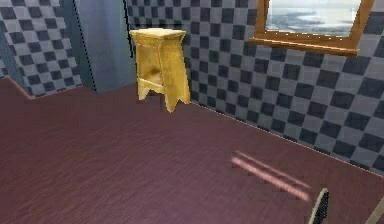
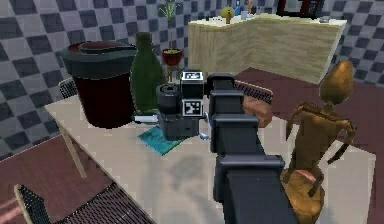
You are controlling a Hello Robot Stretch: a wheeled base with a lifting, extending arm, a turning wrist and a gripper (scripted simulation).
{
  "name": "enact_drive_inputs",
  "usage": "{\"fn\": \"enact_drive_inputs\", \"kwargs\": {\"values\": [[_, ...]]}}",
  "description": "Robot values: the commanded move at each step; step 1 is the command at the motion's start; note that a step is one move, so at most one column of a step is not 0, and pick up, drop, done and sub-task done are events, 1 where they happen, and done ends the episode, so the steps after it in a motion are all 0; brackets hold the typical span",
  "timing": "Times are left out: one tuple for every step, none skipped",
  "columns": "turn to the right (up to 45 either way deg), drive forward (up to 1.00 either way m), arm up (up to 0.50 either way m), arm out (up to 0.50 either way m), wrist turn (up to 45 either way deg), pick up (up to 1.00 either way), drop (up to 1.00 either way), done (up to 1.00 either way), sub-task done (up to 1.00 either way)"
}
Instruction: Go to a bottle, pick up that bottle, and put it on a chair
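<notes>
A dark green bottle (image 2: 148, 72) stands upright on a pale table (image 2: 130, 170), next to a big dark red pot with a black lid (image 2: 100, 82). The arm's dark bar rises from the bottom edge to two white marker squares (image 2: 191, 90). Left of them is the gripper (image 2: 162, 115), low by the bottle's right side. I cannot tell whether it touches the bottle or holds anything. A wire-mesh chair (image 2: 35, 205) stands at the table's near left corner. A yellow wooden stool (image 1: 160, 62) stands against the checkered wall.
A teal flat thing (image 2: 160, 141) lies on the table under the gripper. A brown wooden figure (image 2: 322, 125) stands on the table's right. Behind are a small potted plant (image 2: 172, 55), a pale counter (image 2: 265, 45) and a black mesh chair back (image 2: 258, 98). Dark red floor (image 1: 110, 160) lies open ahead.
</notes>
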Motion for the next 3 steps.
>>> {"fn": "enact_drive_inputs", "kwargs": {"values": [[0.0, 0.0, 0.0, 0.0, -45.0, 0.0, 0.0, 0.0, 0.0], [0.0, 0.0, 0.0, 0.0, -45.0, 0.0, 0.0, 0.0, 0.0], [0.0, 0.0, 0.0, 0.0, -18.0, 0.0, 0.0, 0.0, 0.0]]}}
